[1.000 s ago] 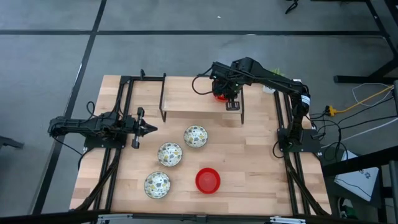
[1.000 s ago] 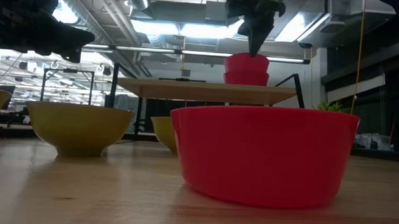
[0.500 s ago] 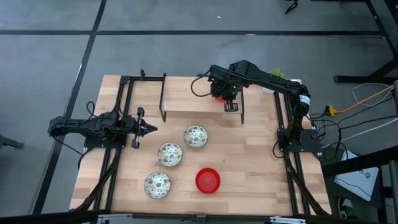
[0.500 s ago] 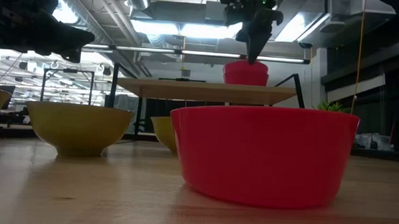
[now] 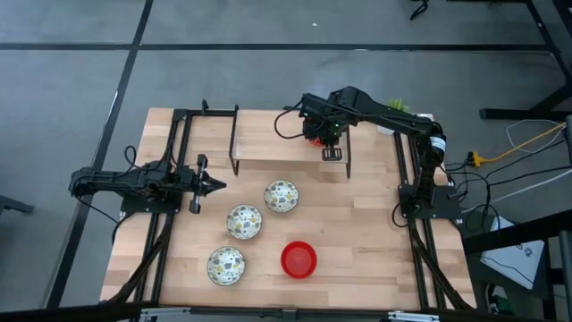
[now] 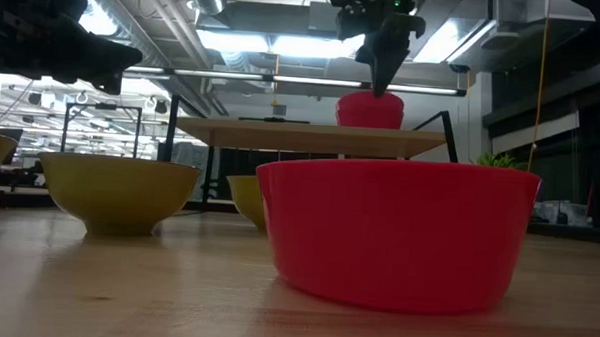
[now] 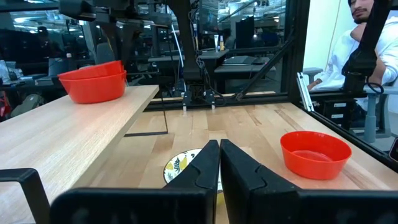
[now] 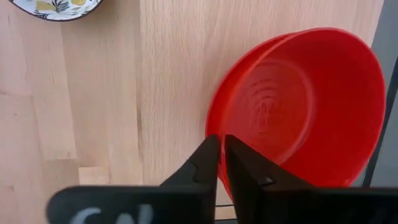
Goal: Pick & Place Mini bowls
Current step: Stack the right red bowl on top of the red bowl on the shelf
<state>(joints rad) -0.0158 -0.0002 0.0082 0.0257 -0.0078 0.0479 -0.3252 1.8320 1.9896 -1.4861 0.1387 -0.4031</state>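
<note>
Two red mini bowls (image 7: pixel 93 81) sit nested on the raised wooden shelf (image 5: pixel 286 161) at the table's far side. My right gripper (image 8: pixel 222 152) points down over the upper red bowl (image 8: pixel 298 106), its fingers close together at the rim. A third red bowl (image 5: pixel 298 258) and three cream patterned bowls (image 5: pixel 281 196) (image 5: pixel 243 222) (image 5: pixel 226 266) rest on the tabletop. My left gripper (image 5: pixel 214 186) waits shut and level at the table's left side, touching nothing. My right gripper has the upper red bowl's rim (image 8: pixel 211 127) between its two fingers, one finger outside the wall and one inside, with only a narrow gap between them. The fingers come steeply from above. The bowl sits nested in the lower red bowl (image 6: pixel 370 113) on the shelf.
The shelf stands on black metal legs (image 5: pixel 235 143) above the tabletop. Black frame rails (image 5: pixel 170 179) run along the left and right sides. A small green plant (image 5: pixel 399 105) stands at the far right corner. A person in white (image 7: pixel 367 56) sits beyond the table.
My right gripper has gone down a little with the upper red bowl. That bowl, first held above the lower one on the shelf, has sunk into it and now sits nested.
</note>
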